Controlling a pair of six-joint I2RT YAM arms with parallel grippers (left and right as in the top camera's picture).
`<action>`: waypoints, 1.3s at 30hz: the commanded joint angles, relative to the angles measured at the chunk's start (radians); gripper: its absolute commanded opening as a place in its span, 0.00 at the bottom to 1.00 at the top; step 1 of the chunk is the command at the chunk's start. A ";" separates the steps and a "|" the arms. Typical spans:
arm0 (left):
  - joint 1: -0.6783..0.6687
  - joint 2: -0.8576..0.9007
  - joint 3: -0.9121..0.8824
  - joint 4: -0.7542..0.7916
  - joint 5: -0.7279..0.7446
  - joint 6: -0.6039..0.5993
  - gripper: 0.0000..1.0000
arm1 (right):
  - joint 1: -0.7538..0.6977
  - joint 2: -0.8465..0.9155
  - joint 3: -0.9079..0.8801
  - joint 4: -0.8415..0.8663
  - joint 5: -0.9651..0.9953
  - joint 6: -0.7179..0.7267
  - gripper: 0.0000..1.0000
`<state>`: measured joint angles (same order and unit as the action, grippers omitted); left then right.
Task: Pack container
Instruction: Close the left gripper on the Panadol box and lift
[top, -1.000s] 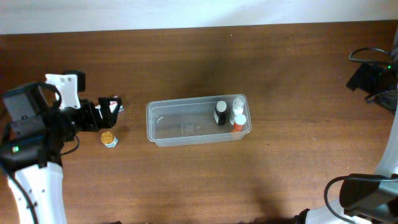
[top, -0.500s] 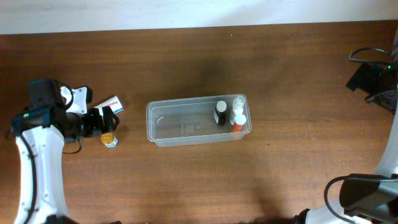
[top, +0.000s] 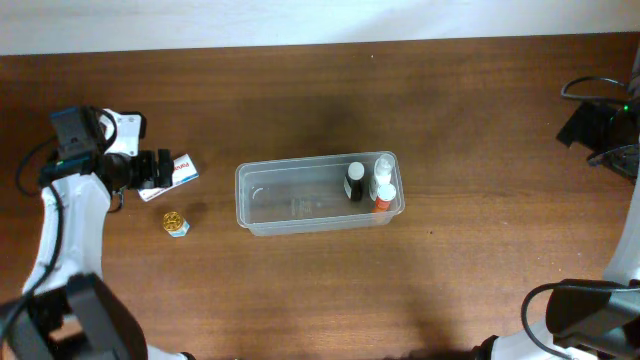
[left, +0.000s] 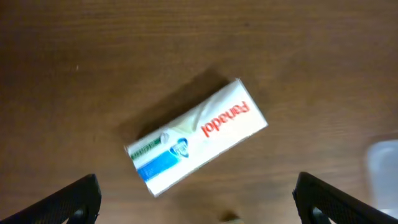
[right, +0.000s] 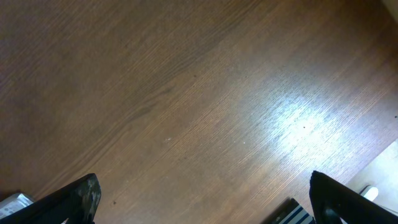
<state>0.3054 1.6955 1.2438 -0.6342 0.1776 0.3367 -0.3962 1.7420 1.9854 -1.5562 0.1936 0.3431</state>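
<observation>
- Left gripper (left: 199, 208) spread wide, empty; Panadol box (left: 198, 137) lies flat below its fingers.
- Right gripper (right: 205, 208) spread over worktop (right: 186, 93).
- Container (top: 290, 205) holds three bottles (top: 355, 182).

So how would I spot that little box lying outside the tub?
Find the clear plastic container mid-table. Left of it lies a flat white Panadol box with red lettering and a blue-green end. Its neighbour, a small gold-capped jar, is round.
</observation>
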 joint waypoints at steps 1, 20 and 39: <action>0.004 0.077 0.013 0.018 -0.016 0.144 0.99 | -0.003 -0.027 0.016 0.000 0.002 0.006 0.98; 0.003 0.223 0.013 0.082 -0.018 0.444 0.99 | -0.003 -0.027 0.016 0.000 0.002 0.006 0.98; -0.001 0.288 0.013 0.126 -0.018 0.296 0.99 | -0.003 -0.027 0.016 0.000 0.002 0.006 0.98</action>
<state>0.3054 1.9747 1.2438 -0.5110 0.1589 0.7364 -0.3962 1.7420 1.9854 -1.5562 0.1936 0.3439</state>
